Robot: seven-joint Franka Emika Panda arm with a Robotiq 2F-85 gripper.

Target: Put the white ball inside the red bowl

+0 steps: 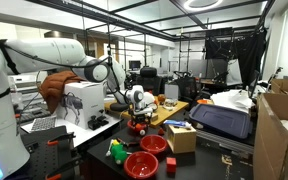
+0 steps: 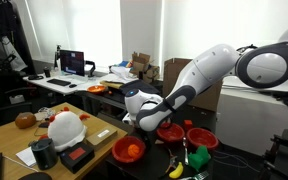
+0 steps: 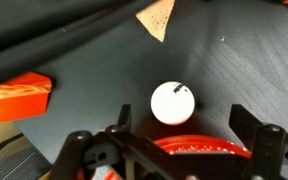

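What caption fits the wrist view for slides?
Open gripper above a smooth white ball lying on the dark tabletop beside a red bowl.

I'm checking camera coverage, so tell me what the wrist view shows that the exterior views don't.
Only the wrist view: a close look at the white ball lying on the dark tabletop just beyond the red bowl, with an orange block off to one side. I can make the ball out in exterior view 1 too.
Only the exterior views: the arm, the white boxy machine, cardboard boxes and other red bowls.
Shared: the gripper, open, over the dark table near a red bowl.
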